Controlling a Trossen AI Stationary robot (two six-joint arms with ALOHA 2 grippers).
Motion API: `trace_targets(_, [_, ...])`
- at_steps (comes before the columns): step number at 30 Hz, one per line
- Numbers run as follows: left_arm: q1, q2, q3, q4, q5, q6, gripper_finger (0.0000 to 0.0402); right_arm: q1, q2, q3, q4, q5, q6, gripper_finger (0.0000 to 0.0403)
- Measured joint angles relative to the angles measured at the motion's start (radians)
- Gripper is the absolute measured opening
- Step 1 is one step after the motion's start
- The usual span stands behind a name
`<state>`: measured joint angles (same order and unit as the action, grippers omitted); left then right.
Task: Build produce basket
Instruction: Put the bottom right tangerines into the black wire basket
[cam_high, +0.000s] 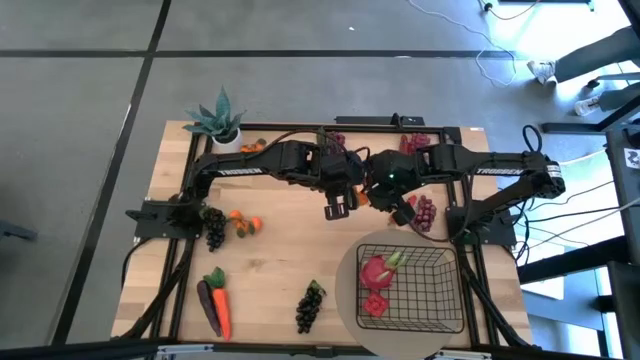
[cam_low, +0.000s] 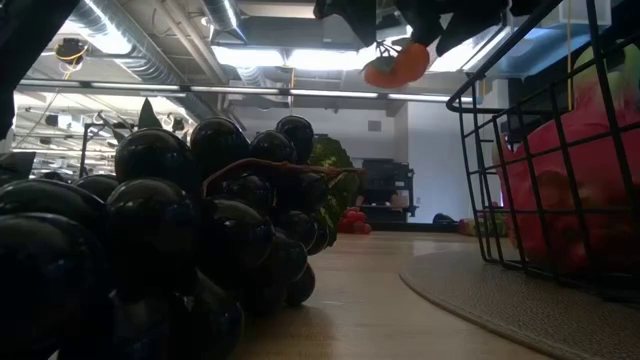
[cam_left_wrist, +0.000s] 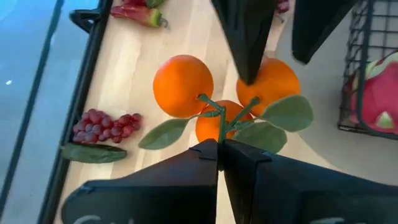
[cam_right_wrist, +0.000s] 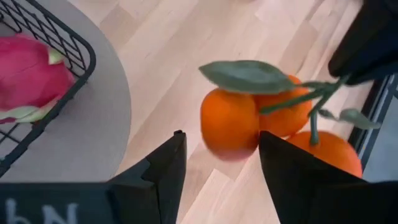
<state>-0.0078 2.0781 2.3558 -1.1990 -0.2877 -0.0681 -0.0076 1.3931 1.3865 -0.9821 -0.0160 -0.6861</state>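
Observation:
A cluster of three orange tangerines (cam_left_wrist: 183, 84) with green leaves hangs in the air over the table's middle, and my left gripper (cam_left_wrist: 221, 144) is shut on its stem. My right gripper (cam_right_wrist: 222, 135) is open and comes at the cluster (cam_right_wrist: 230, 127) from the other side. Its fingers (cam_left_wrist: 249, 37) stand around one tangerine, and I see no touch. The black wire basket (cam_high: 445, 290) stands on a round beige mat (cam_high: 350, 330) at the near right. It holds a pink dragon fruit (cam_high: 378, 270) and a small red fruit (cam_high: 375, 305). My left gripper pinches the cluster's thin green stem (cam_left_wrist: 219, 127) between its two fingertips, where the stalks join above the fruit. The fingers slant down from the table's left. The tangerines and leaves hang below the fingertips, lifted clear of the table (cam_low: 395, 65).
On the table's left lie dark grapes (cam_high: 213, 228), another tangerine cluster (cam_high: 245, 223), and a carrot with an eggplant (cam_high: 213, 303). Dark grapes (cam_high: 310, 305) lie near the front, red grapes (cam_high: 425, 212) beside my right gripper. A potted plant (cam_high: 220, 120) stands far left.

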Motion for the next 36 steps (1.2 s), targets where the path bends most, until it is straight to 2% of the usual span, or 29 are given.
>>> trace_targets(12, [0.002,0.0,0.0,0.022,0.037,0.0,0.0,0.007,0.024,0.0,0.023,0.047,0.006,0.0163])
trace_targets(19, [0.002,0.0,0.0,0.022,0.036,0.0,0.0003,0.007,0.024,0.0,0.036,0.049,0.056,0.0113])
trace_targets(23, [0.001,0.0,0.0,0.017,0.039,0.008,0.0018,0.006,0.024,0.0,0.041,0.052,0.057,0.0097])
trace_targets(33, [-0.005,0.0,0.0,0.009,0.042,0.063,0.0068,0.006,0.024,0.0,0.048,0.054,0.057,0.0092])
trace_targets(36, [-0.003,0.0,0.0,0.005,0.01,0.063,0.0086,0.006,0.024,0.0,0.046,0.054,0.057,0.0092])
